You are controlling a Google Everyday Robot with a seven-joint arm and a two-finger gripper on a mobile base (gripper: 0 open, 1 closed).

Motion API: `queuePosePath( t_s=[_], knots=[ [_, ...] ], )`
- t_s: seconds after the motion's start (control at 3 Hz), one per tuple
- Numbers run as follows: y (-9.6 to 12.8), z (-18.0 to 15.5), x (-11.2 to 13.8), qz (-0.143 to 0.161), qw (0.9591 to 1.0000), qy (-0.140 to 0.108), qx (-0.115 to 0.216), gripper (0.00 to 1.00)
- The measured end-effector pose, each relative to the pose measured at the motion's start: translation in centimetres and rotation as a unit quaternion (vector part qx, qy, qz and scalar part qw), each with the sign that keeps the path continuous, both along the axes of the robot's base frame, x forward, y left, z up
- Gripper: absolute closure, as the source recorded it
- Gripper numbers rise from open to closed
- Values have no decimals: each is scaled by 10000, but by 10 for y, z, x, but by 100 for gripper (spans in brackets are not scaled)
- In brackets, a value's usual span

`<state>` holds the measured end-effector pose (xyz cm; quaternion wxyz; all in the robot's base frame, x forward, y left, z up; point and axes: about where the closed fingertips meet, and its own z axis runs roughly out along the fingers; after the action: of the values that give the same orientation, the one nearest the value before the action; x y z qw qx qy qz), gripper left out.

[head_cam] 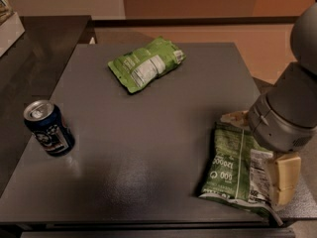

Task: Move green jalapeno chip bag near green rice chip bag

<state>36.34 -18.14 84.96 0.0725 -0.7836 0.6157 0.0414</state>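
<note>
Claw (280, 185) above right edge of green jalapeno chip bag (232, 175)

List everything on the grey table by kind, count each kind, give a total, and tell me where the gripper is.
Chip bags: 2 (green jalapeno chip bag, green rice chip bag)
Drink cans: 1 (blue can)
Total: 3
The gripper is over the jalapeno bag's right edge, at the near right corner of the table.

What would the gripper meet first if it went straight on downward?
Most likely the right edge of the green jalapeno chip bag; the gripper hangs just over it, though depth is unclear.
</note>
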Motion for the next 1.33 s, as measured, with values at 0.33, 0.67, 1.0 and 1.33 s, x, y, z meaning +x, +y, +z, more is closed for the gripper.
queuePosePath(
  t_s=[0.33, 0.67, 1.0, 1.33],
  knots=[
    [1, -5, -4, 240, 9996, 123, -83, 0],
    [1, -8, -6, 376, 9990, 192, -131, 16],
    [1, -9, -8, 481, 9985, 207, -163, 39],
    [2, -4, -9, 538, 9983, 150, -167, 62]
  ],
)
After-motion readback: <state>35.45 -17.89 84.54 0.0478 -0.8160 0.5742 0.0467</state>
